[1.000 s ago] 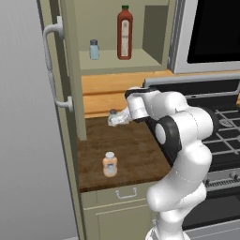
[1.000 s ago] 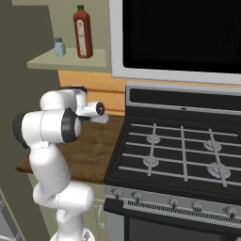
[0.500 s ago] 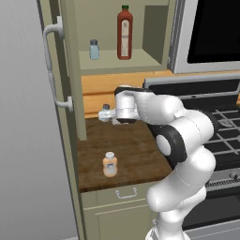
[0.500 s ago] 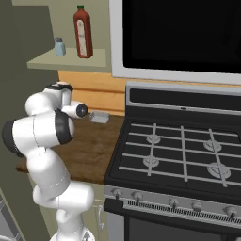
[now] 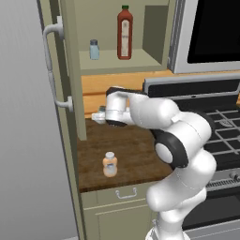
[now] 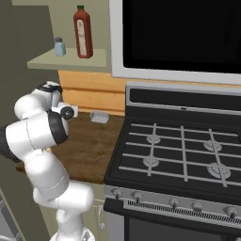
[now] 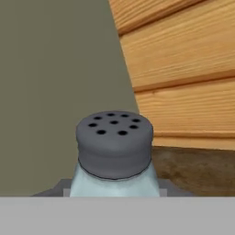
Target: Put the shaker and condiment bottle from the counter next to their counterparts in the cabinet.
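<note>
Shaker held in gripper above surface
Gripper (image 5: 97, 116) clamped on shaker (image 7: 114, 156) beside open cabinet (image 5: 140, 56) door; condiment bottle (image 5: 109, 164) stands on surface (image 5: 136, 154); counterparts (image 5: 123, 33) on shelf

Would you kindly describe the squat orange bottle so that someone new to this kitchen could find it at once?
Start at the dark wood counter left of the stove, below the open cabinet. The condiment bottle stands upright near the counter's front edge, above the drawers. It is short, with orange contents and a whitish cap, unlike the tall dark-red bottle and small blue shaker on the shelf.
</note>
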You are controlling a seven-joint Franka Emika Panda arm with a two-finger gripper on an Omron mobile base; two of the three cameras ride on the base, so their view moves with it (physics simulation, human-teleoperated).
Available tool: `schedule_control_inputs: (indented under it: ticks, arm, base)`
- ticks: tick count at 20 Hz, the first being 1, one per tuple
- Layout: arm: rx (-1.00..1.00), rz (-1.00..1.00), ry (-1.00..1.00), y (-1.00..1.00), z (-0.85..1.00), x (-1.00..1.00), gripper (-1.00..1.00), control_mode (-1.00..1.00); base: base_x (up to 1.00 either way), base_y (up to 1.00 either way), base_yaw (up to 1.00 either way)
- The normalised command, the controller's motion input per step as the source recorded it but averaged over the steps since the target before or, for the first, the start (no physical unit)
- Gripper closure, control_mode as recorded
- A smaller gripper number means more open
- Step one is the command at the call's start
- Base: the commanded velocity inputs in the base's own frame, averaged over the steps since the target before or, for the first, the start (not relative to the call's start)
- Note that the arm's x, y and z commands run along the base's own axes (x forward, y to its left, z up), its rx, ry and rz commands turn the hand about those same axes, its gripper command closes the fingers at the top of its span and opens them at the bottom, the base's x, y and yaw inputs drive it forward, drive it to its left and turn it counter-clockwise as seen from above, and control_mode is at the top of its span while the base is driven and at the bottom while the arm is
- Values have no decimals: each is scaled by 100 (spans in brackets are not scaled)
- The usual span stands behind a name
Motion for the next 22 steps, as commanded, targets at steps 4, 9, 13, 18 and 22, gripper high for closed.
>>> schedule_control_inputs:
  ticks: [4,9,13,18,22]
  arm:
    - [-1,-15,0,-16,22,-16,100,-100]
    - [-1,-17,1,-5,35,-5,100,-100]
    - [-4,-16,0,0,36,0,100,-100]
    - [-8,-14,3,0,50,0,100,-100]
    - [-10,-12,6,0,57,0,100,-100]
  base:
    - [0,0,0]
    - [0,0,0]
    - [0,0,0]
    - [0,0,0]
    - [0,0,0]
